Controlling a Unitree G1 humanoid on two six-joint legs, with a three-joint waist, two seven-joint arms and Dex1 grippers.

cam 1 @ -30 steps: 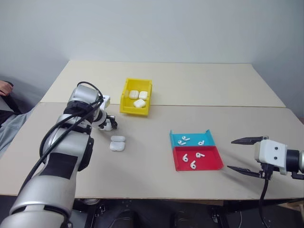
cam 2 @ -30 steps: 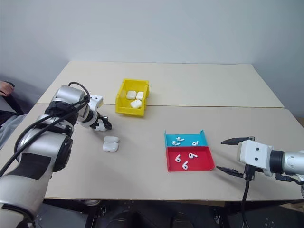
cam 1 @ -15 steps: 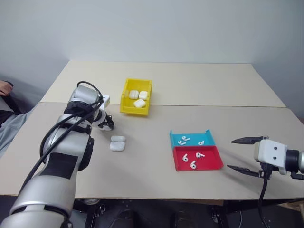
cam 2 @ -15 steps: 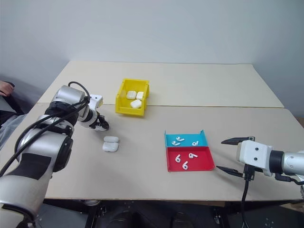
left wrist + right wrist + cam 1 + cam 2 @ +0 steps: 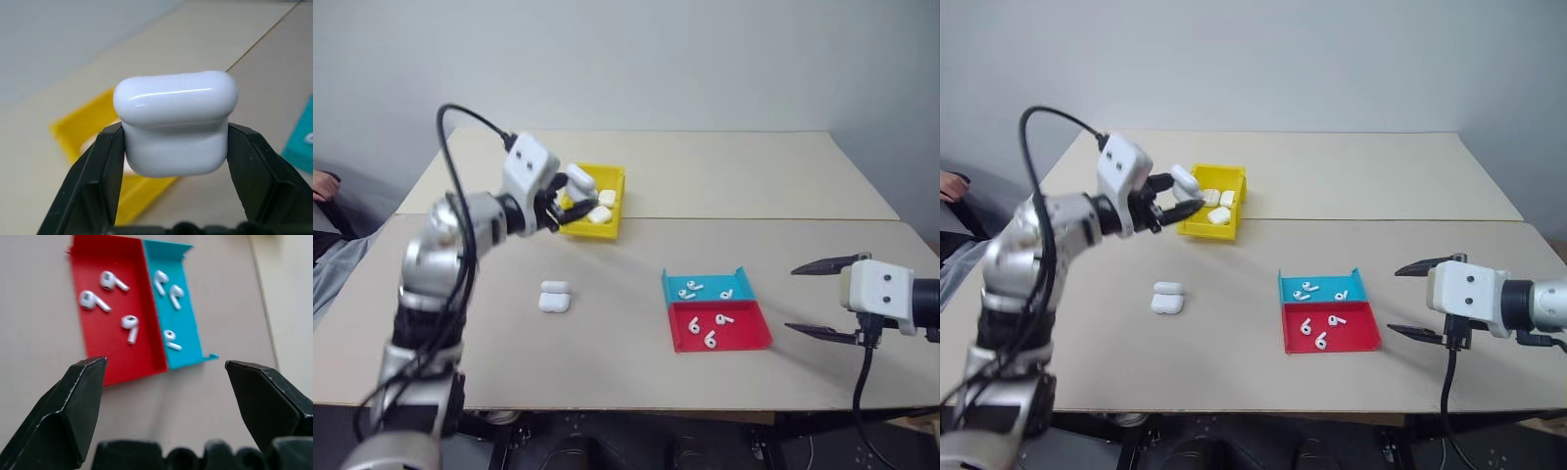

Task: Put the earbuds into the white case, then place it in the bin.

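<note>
My left gripper (image 5: pixel 570 192) is raised above the table, shut on an open white case (image 5: pixel 176 122) held between its fingers (image 5: pixel 105 181). The case (image 5: pixel 579 178) hangs at the near left edge of the yellow bin (image 5: pixel 592 231), which holds three more white cases (image 5: pixel 601 212). Several earbuds (image 5: pixel 105 301) lie in a shallow teal and red tray (image 5: pixel 746 338). To the right of the tray, my right gripper (image 5: pixel 790 299) stands open and empty, pointing at it.
Another white case (image 5: pixel 554 296) lies on the table in front of the bin. A seam (image 5: pixel 783 219) between two tabletops runs across behind the tray. A person's hand (image 5: pixel 323 181) shows at the far left edge.
My left gripper shut on a case down by the table, then swung up and to the right toward the bin with it. The right gripper rose a little, still open.
</note>
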